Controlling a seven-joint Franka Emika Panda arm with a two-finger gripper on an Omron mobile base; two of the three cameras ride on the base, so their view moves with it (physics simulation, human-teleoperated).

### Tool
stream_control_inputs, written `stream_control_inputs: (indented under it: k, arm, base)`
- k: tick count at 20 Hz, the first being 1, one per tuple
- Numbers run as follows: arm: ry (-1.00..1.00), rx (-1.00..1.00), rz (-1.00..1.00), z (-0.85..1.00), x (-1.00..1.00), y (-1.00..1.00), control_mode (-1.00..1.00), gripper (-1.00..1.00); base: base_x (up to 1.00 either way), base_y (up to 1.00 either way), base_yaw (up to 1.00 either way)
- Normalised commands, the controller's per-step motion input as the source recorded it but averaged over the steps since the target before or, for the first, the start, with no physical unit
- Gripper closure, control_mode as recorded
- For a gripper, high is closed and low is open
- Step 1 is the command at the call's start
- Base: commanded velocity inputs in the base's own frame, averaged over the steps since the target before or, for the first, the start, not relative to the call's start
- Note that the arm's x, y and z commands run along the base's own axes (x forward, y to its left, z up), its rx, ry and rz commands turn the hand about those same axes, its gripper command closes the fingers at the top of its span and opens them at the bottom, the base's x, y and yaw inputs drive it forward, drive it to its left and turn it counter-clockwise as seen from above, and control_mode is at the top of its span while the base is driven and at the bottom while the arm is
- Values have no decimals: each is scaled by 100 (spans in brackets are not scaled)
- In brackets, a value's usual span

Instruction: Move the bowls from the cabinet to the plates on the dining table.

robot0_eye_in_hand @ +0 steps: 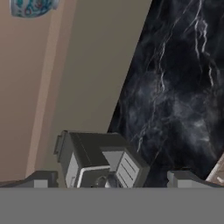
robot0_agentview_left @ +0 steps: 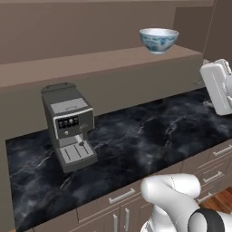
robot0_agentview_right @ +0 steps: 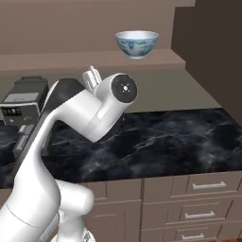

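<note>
The claw (robot0_eye_in_hand: 111, 179) has its two tips wide apart and holds nothing. The blue and white bowl (robot0_agentview_left: 158, 40) sits on the brown shelf (robot0_agentview_left: 90, 63), far from the claw. The coffee machine (robot0_eye_in_hand: 98, 159) is well away from the tips on the black counter (robot0_agentview_left: 149, 131).

Blue-patterned bowl (robot0_agentview_left: 158, 40) on cabinet shelf (robot0_agentview_left: 90, 63)

The arm is bent high; the hand (robot0_eye_in_hand: 113, 178) spread wide, empty.

Pretty flat, even lighting, rendered look, soft and low-res; only faint sheen on the black marble counter (robot0_agentview_left: 149, 131).
</note>
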Motion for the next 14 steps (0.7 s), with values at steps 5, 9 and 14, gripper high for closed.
stream_control_inputs:
  k: [5, 9, 14]
  arm:
    - [0, 0, 0, 0, 0, 0, 100, -100]
    - [0, 0, 0, 0, 0, 0, 100, -100]
    - [0, 0, 0, 0, 0, 0, 100, -100]
  base:
    - [62, -2, 0]
    - [61, -11, 3]
    - [56, -12, 8]
